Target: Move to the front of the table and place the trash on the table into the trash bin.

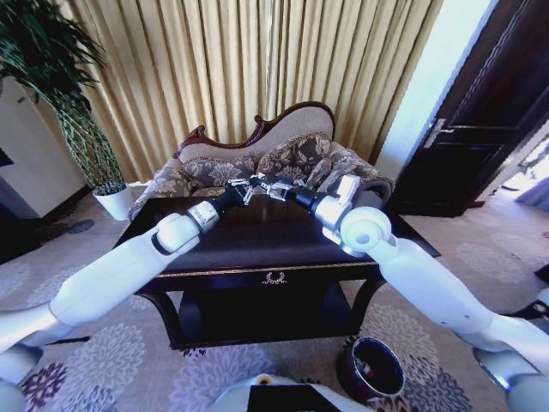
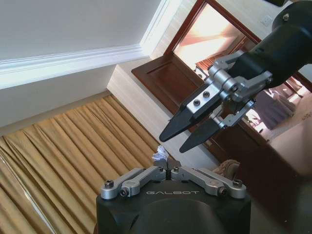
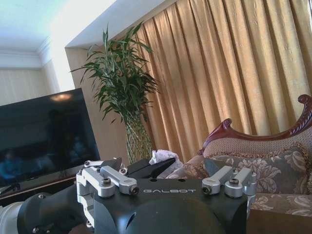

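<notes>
Both arms reach over the dark glossy table point(image 1: 257, 249), and the grippers meet above its far middle. My left gripper point(image 2: 168, 166) is shut on a white crumpled scrap of trash point(image 2: 160, 156), held up off the table top. In the right wrist view the scrap point(image 3: 161, 157) sits at the tips of the left gripper point(image 3: 163, 164). My right gripper point(image 2: 191, 132) hangs open just beyond the scrap, its dark fingers point(image 2: 176, 126) apart and touching nothing. The trash bin point(image 1: 346, 373), small, round and maroon, stands on the carpet by the table's front right leg.
A patterned sofa point(image 1: 283, 159) stands right behind the table. A tall plant in a white pot point(image 1: 114, 202) is at the back left, beside a TV point(image 3: 44, 136). A dark door point(image 1: 480, 112) is at the right. Open carpet lies before the table.
</notes>
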You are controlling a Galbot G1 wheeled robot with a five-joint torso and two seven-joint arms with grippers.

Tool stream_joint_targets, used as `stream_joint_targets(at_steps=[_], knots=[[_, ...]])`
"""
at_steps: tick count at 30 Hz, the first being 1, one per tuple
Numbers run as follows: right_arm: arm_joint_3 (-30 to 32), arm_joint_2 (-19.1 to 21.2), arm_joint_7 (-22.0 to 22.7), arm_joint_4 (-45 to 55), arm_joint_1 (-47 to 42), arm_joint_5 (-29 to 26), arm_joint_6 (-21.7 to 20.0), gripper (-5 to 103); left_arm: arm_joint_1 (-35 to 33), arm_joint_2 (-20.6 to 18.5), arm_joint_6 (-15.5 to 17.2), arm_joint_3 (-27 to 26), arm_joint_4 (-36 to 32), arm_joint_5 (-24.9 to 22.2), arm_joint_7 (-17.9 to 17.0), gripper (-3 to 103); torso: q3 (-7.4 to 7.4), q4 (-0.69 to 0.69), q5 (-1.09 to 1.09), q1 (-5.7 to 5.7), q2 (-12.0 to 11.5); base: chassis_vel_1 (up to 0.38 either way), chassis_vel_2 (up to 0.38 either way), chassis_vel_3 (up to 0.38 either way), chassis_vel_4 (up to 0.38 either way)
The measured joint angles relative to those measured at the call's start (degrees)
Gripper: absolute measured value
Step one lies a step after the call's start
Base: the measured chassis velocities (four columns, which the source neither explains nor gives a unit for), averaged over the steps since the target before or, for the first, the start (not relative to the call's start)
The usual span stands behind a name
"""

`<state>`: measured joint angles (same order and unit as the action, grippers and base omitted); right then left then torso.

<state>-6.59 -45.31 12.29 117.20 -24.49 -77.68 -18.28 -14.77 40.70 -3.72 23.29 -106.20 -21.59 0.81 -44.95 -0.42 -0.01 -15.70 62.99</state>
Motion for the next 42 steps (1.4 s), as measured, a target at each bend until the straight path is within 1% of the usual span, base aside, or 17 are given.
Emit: stream_joint_targets(at_steps=[6, 8, 10, 12, 13, 17, 23, 27, 29, 31, 34, 35, 37, 38, 40, 41, 42], knots=[[0.1, -0.1, 0.0, -0.1, 0.0, 0.1, 0.0, 92, 0.2, 0.6, 0.2, 0.5, 0.1, 0.0, 0.0, 0, 0.00, 0.00, 0.01, 0.00, 0.0, 0.000, 0.000, 0.000, 0.000], [0.3, -0.2, 0.0, -0.2, -0.2, 0.2, 0.0, 77, 0.0, 0.6, 0.4, 0.6, 0.0, 0.0, -0.1, 0, 0.00, 0.00, 0.00, 0.00, 0.0, 0.000, 0.000, 0.000, 0.000], [0.3, -0.2, 0.0, -0.2, -0.2, 0.2, 0.0, 77, 0.0, 0.6, 0.5, 0.6, 0.0, 0.0, -0.1, 0, 0.00, 0.00, 0.00, 0.00, 0.0, 0.000, 0.000, 0.000, 0.000], [0.3, -0.3, 0.0, -0.3, -0.3, 0.4, 0.0, 66, 0.0, 0.6, 0.5, 0.7, 0.0, 0.0, -0.1, 0, 0.00, 0.00, 0.00, 0.00, 0.0, 0.000, 0.000, 0.000, 0.000], [0.3, -0.3, 0.0, -0.3, -0.3, 0.4, 0.0, 66, 0.0, 0.6, 0.5, 0.7, 0.0, 0.0, -0.1, 0, 0.00, 0.00, 0.00, 0.00, 0.0, 0.000, 0.000, 0.000, 0.000], [0.4, -0.2, 0.0, -0.3, -0.3, 0.5, 0.0, 44, 0.1, 0.6, 0.5, 1.0, 0.1, 0.0, -0.1, 0, 0.00, 0.00, 0.00, 0.00, 0.0, 0.000, 0.000, 0.000, 0.000], [0.5, -0.1, 0.0, -0.2, -0.5, 0.5, 0.0, 28, 0.1, 0.6, 0.4, 1.2, 0.4, 0.0, 0.0, 0, 0.00, 0.00, 0.00, 0.00, 0.0, 0.000, 0.000, 0.000, 0.000], [0.5, 0.0, 0.0, 0.1, -0.8, 0.6, -0.3, 7, 0.4, 0.7, 0.3, 1.4, 0.6, 0.0, 0.1, 0, 0.00, 0.00, 0.00, 0.00, 0.0, 0.000, 0.000, 0.000, 0.000], [0.5, 0.0, 0.0, 0.1, -0.8, 0.6, -0.3, 7, 0.4, 0.7, 0.3, 1.4, 0.6, 0.0, 0.1, 0, 0.00, 0.00, 0.00, 0.00, 0.0, 0.000, 0.000, 0.000, 0.000], [0.6, 0.1, 0.0, 0.1, -0.8, 0.7, -0.4, 22, 0.5, 0.7, 0.3, 1.5, 0.5, -0.1, 0.1, 0, 0.00, 0.00, 0.00, 0.00, 0.0, 0.000, 0.000, 0.000, 0.000], [0.6, 0.1, 0.0, 0.1, -0.8, 0.8, -0.4, 22, 0.5, 0.7, 0.3, 1.5, 0.5, -0.1, 0.1, 0, 0.00, 0.00, 0.00, 0.00, 0.0, 0.000, 0.000, 0.000, 0.000], [0.6, 0.1, 0.0, 0.1, -0.8, 0.9, -0.4, 33, 0.5, 0.7, 0.3, 1.6, 0.4, -0.1, 0.1, 0, 0.00, 0.00, 0.00, 0.00, 0.0, 0.000, 0.000, 0.000, 0.000], [0.6, 0.1, 0.0, 0.1, -0.8, 0.9, -0.4, 33, 0.5, 0.7, 0.3, 1.6, 0.4, -0.1, 0.1, 0, 0.00, 0.00, 0.00, 0.00, 0.0, 0.000, 0.000, 0.000, 0.000], [0.6, 0.1, 0.0, 0.1, -0.8, 0.9, -0.4, 44, 0.5, 0.8, 0.3, 1.7, 0.3, -0.1, 0.1, 0, 0.00, 0.00, 0.00, 0.00, 0.0, 0.000, 0.000, 0.000, 0.000], [0.6, 0.1, 0.0, 0.1, -0.8, 0.9, -0.4, 44, 0.5, 0.8, 0.3, 1.7, 0.3, -0.1, 0.1, 0, 0.00, 0.00, 0.00, 0.00, 0.0, 0.000, 0.000, 0.000, 0.000], [0.6, 0.1, 0.0, 0.2, -0.9, 0.9, -0.4, 54, 0.6, 0.8, 0.3, 1.8, 0.3, -0.1, 0.1, 0, 0.00, 0.00, 0.00, 0.00, 0.0, 0.000, 0.000, 0.000, 0.000], [0.6, 0.1, 0.0, 0.2, -0.9, 0.9, -0.4, 54, 0.6, 0.9, 0.3, 1.9, 0.3, -0.1, 0.1, 0, 0.00, 0.00, 0.00, 0.00, 0.0, 0.000, 0.000, 0.000, 0.000]])
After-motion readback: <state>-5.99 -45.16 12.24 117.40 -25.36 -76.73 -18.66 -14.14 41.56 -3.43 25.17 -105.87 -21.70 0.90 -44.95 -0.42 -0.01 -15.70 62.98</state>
